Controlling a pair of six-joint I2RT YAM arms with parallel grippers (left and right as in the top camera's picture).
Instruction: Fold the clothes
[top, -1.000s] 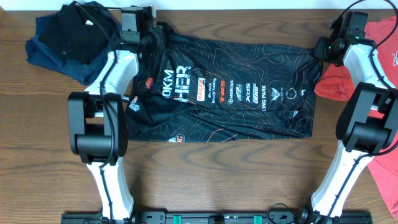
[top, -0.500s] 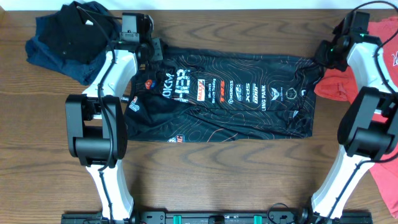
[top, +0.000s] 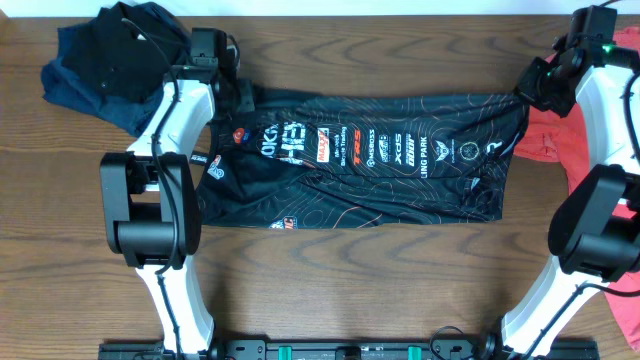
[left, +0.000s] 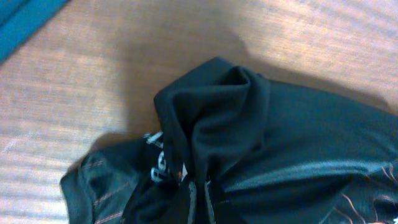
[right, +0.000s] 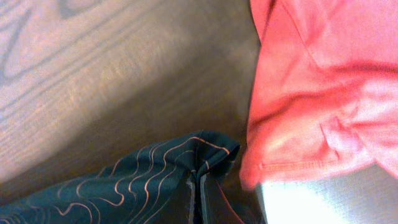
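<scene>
Overhead, jersey: the black jersey (top: 370, 160) lies spread across the middle of the surface (top: 350, 290), logos up, with its far edge drawn out long between the two arms.
Overhead, claws: the left claw (top: 243, 96) is at the far left corner and the right claw (top: 527, 90) at the far right corner.
Overhead, neighbours: a dark garment pile (top: 100, 60) sits near the left corner. The coral T-shirt (top: 548, 140) lies just beside the right one.
Left wrist, grip: the left claw is closed on a bunched peak of black cloth, which rises in folds above the wood.
Right wrist, grip: the right claw is closed on a thin corner with orange lines. The coral T-shirt is touching or nearly touching that corner.
Step in hand: probably tensioning the far edge to flatten it before letting go.
Doing it well: the arms should pull together and level so the edge keeps even tension. The right one should steer clear of the coral cloth. The left bunch may land creased, so it needs smoothing.
</scene>
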